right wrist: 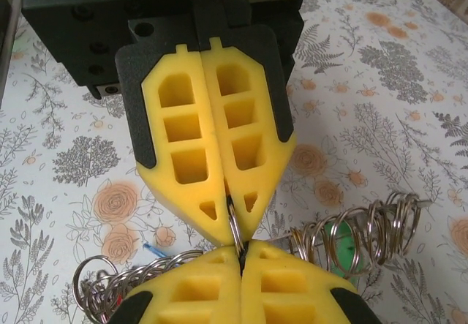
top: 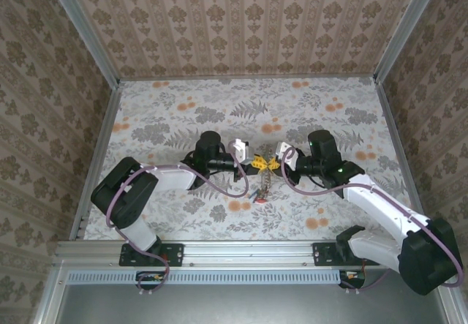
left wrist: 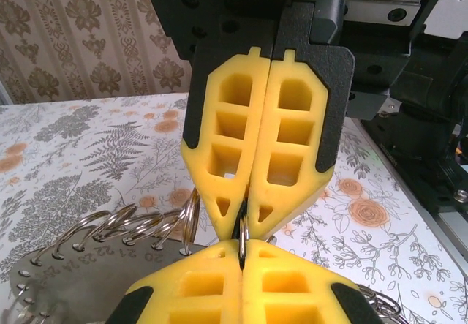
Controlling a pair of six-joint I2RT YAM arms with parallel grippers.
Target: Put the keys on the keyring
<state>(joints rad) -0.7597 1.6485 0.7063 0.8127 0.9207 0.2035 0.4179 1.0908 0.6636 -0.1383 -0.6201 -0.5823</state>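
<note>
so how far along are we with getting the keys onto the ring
Early on. Done: the left claw and right claw are shut on one wire loop of the keyring, held between them. In hand: gripping that loop, probably to open it. Left: red and blue keys hang with the loops above the table. A green piece sits among the loops; I cannot tell if it is a threaded key.
</note>
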